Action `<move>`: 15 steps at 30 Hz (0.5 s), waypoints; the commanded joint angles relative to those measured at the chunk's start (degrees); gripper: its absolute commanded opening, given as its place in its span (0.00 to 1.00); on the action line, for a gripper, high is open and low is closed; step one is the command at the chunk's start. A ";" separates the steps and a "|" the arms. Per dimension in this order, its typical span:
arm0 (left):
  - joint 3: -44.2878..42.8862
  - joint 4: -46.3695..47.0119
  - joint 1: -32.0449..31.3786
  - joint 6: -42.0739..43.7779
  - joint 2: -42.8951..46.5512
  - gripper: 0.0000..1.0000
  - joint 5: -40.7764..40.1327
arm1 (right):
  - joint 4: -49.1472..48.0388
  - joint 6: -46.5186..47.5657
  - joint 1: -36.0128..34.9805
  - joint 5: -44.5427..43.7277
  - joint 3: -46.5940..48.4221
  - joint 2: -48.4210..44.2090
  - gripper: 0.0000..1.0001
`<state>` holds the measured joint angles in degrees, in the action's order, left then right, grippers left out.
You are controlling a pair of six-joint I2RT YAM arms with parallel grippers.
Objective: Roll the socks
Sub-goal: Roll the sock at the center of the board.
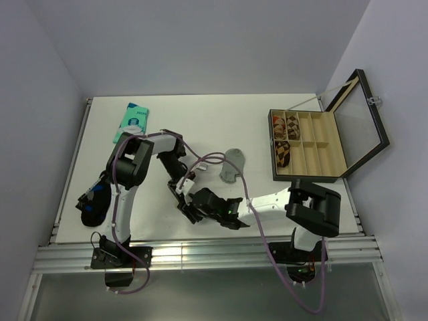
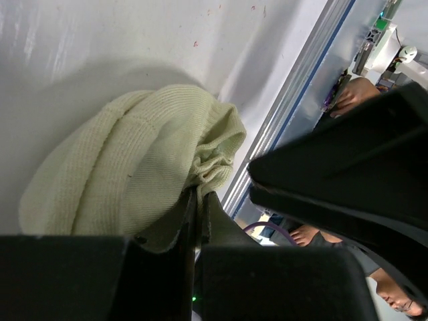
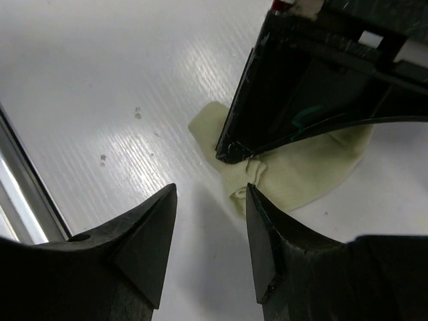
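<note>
White table [image 1: 200, 120] with an open compartment box [image 1: 319, 159] at its right side, and both arms bent low near the front edge.
The left gripper [image 2: 197, 200] is pressed together, pinching the bunched edge of the beige sock [image 2: 127, 180], which lies by the front rail. The right gripper [image 3: 208, 190] hovers just beside it, fingers spread, holding nothing. The grey sock [image 1: 232, 165] lies flat mid-table, apart from both.

Our black-and-white left arm [image 1: 130, 167] folds at the elbow and reaches down to the near centre, where its left gripper [image 2: 198, 194] is pinched tight on the edge of the pale beige knitted sock [image 2: 127, 180]. Our right arm [image 1: 274, 200] stretches low to the left, and its right gripper [image 3: 210, 190] faces the other, black fingers [image 3: 150, 227] spread, holding nothing.
</note>
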<state>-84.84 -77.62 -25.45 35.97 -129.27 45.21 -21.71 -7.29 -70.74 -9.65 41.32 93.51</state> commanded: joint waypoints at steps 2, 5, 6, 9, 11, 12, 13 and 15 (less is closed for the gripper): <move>0.46 -0.86 0.40 2.35 -0.89 0.06 -3.11 | 2.55 3.07 -1.15 -2.38 3.76 2.37 0.52; 1.34 -0.86 0.40 3.06 -0.72 0.06 -3.46 | 3.26 3.86 -1.68 -4.67 4.47 3.78 0.52; 1.60 -0.86 0.40 3.32 -0.63 0.06 -3.72 | 3.34 4.21 -1.86 -5.02 4.64 4.48 0.52; 2.31 -0.86 0.49 3.67 -0.63 0.06 -3.73 | 3.43 4.83 -2.12 -6.95 5.43 5.18 0.52; 2.48 -0.86 0.49 3.85 -0.63 0.06 -3.46 | 3.61 5.18 -2.73 -8.19 5.79 5.45 0.52; 2.48 -0.86 0.58 3.94 -0.63 0.06 -3.55 | 3.87 5.53 -2.91 -9.76 6.14 5.88 0.52; 2.66 -0.86 0.49 3.85 -0.63 0.06 -3.46 | 4.31 5.71 -3.26 -10.73 6.75 5.98 0.52; 2.66 -0.86 0.49 3.85 -0.63 0.06 -3.38 | 4.58 6.32 -4.05 -11.44 7.02 5.63 0.52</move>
<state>-82.67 -78.78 -25.08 37.47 -129.27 44.64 -17.15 -3.05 -73.43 -16.82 45.69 98.61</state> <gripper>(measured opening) 0.079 0.518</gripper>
